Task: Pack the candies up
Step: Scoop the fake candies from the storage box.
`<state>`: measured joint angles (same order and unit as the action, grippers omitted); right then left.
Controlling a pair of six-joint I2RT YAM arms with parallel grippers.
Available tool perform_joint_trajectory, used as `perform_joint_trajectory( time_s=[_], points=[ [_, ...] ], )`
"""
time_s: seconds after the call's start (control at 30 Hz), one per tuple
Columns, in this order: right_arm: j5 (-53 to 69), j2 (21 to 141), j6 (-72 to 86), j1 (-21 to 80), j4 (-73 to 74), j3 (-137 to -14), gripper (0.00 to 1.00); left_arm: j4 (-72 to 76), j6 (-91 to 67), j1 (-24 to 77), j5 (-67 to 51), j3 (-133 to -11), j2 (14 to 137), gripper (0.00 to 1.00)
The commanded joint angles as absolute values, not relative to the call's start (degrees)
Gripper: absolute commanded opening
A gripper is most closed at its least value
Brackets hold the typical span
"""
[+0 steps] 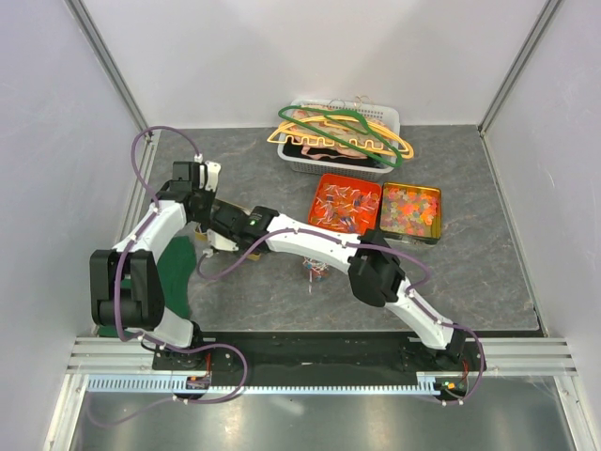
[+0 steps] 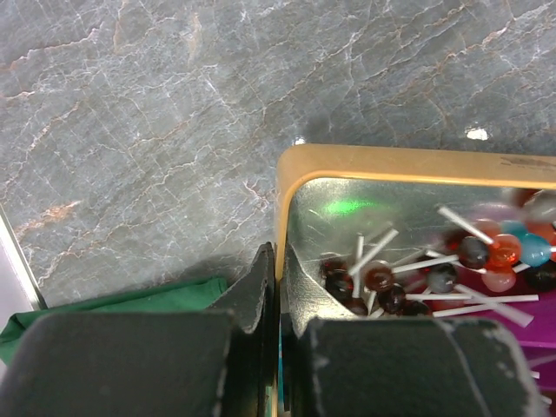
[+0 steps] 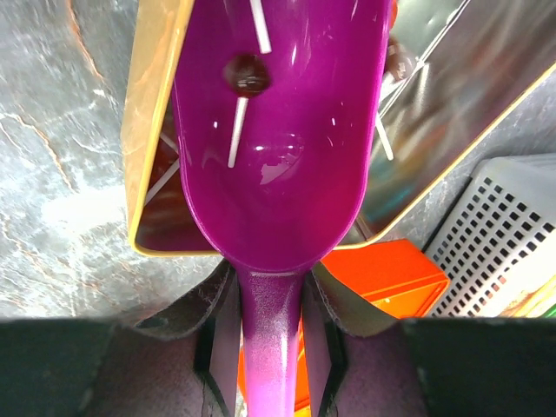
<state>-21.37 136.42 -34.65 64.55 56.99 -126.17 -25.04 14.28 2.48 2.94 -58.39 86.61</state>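
The candies, red, blue and other lollipops with white sticks [image 1: 345, 202], fill an orange tray [image 1: 322, 181]; a few lie loose on the table [image 1: 315, 270]. My left gripper [image 2: 278, 261] is shut on the rim of a gold tin [image 2: 391, 161] that holds several round lollipops with white sticks [image 2: 460, 256]. My right gripper [image 3: 269, 287] is shut on the handle of a purple scoop [image 3: 278, 113], held over the same tin [image 3: 152, 113]. More than one lollipop [image 3: 247, 74] lies in the scoop. In the top view both grippers [image 1: 202, 237] [image 1: 225, 221] meet at the left and hide the tin.
A yellow tin [image 1: 438, 209] of orange and yellow sweets stands right of the orange tray. A white basket [image 1: 390, 115] with big plastic hangers [image 1: 343, 132] stands at the back. A green cloth [image 1: 178, 272] lies beside the left arm, also in the left wrist view [image 2: 113, 304].
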Motion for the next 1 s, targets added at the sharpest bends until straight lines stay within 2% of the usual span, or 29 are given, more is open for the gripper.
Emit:
perform_joint_trajectory(
  time_s=[0.0,0.53,0.77,0.97],
  points=[
    [-17.06,138.69,-29.45,66.44,55.02,-130.34,0.0,-19.95,10.81,2.72,-0.88,-59.24,83.23,0.02],
    [-19.86,142.74,-22.85,69.87,49.31,-134.38,0.0,-19.86,10.46,2.72,-0.7,-59.15,82.88,0.02],
    [-28.29,141.95,-23.11,70.05,44.65,-132.9,0.0,-19.86,10.46,2.72,-1.67,-58.97,83.41,0.02],
    [-26.46,140.54,-21.97,69.96,41.05,-131.39,0.0,-19.95,10.28,2.72,-5.18,-58.71,84.02,0.02]
  ],
)
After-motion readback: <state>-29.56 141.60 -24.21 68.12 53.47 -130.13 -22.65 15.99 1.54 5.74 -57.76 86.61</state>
